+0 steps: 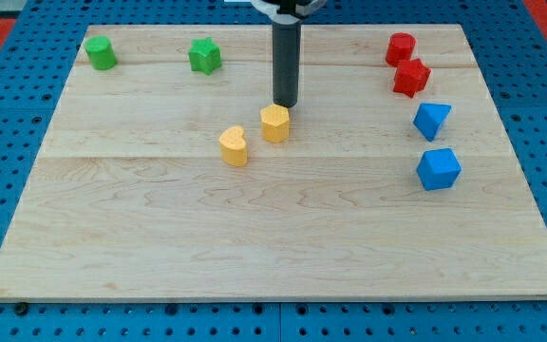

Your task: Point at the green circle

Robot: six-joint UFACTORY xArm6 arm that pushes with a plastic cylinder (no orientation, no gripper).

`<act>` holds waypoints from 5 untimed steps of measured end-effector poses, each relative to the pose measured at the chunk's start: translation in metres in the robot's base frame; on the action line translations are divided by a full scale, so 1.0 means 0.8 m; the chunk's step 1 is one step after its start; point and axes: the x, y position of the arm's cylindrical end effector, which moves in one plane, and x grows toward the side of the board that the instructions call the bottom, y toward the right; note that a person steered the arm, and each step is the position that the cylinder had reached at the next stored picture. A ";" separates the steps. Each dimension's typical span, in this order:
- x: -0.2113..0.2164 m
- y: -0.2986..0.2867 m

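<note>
the green circle [101, 52] sits in the top left corner of the desk [273, 247]. a green star [204, 56] lies between it and my tip [285, 104]. my tip is just behind a yellow hexagon [275, 123], so the circle lies well apart, toward the view's left and slightly up. there is no claw, only a bare rod.

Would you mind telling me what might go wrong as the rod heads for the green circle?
My tip sits right behind the yellow hexagon, so a careless start could nudge it. The green star lies along the way to the green circle at the view's top left and might get pushed or mistaken for it.
</note>
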 end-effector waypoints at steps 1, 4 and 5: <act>0.028 -0.053; 0.008 -0.155; -0.006 -0.232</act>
